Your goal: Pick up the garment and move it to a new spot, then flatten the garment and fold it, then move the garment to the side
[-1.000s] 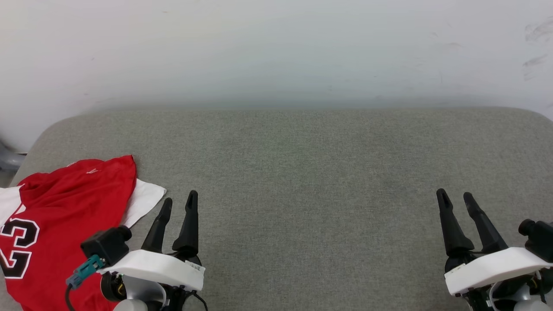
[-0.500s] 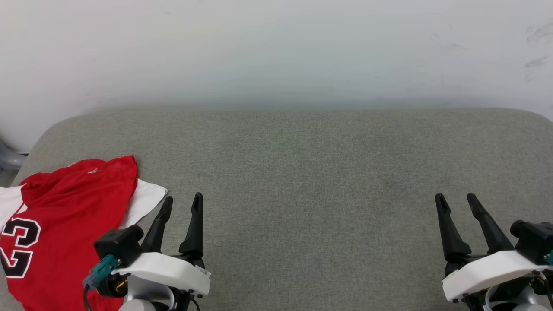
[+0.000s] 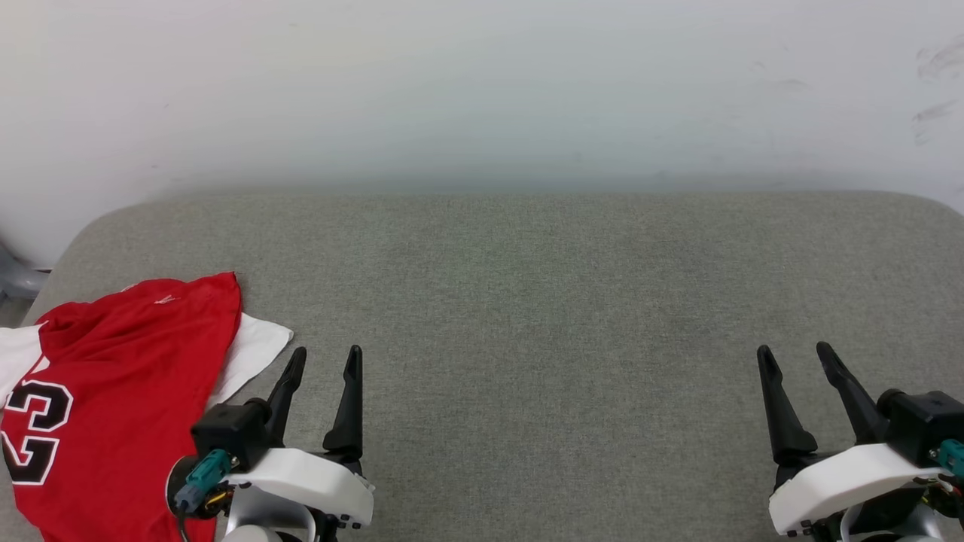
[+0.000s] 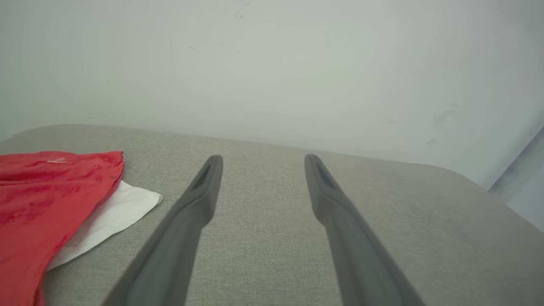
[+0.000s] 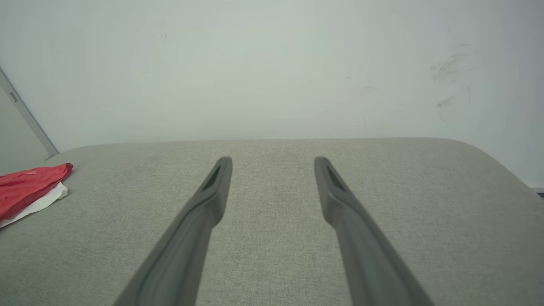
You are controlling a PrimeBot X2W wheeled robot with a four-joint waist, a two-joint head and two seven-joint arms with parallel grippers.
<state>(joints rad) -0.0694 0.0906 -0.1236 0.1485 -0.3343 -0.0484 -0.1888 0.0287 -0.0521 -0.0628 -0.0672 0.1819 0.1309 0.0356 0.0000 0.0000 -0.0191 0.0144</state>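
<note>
The garment [image 3: 113,391], a red T-shirt with a black "23" and white sleeves, lies loosely spread at the left end of the grey cushioned surface [image 3: 542,301]; its lower part runs off the head view. A white sleeve corner sticks out on its right side. The garment [image 4: 46,195] also shows at the left of the left wrist view, and the garment [image 5: 29,185] sits far left in the right wrist view. My left gripper [image 3: 327,355] hovers just right of the garment, open and empty, apart from the cloth. My right gripper [image 3: 794,352] stands open and empty at the lower right.
A pale wall [image 3: 482,90] rises behind the cushion's far edge. The cushion has rounded corners at the back left and back right. A grey object [image 3: 15,278] peeks in beyond the left edge.
Both grippers have drawn back toward the bottom of the head view, and the left one has shifted slightly right. The garment lies as before.
</note>
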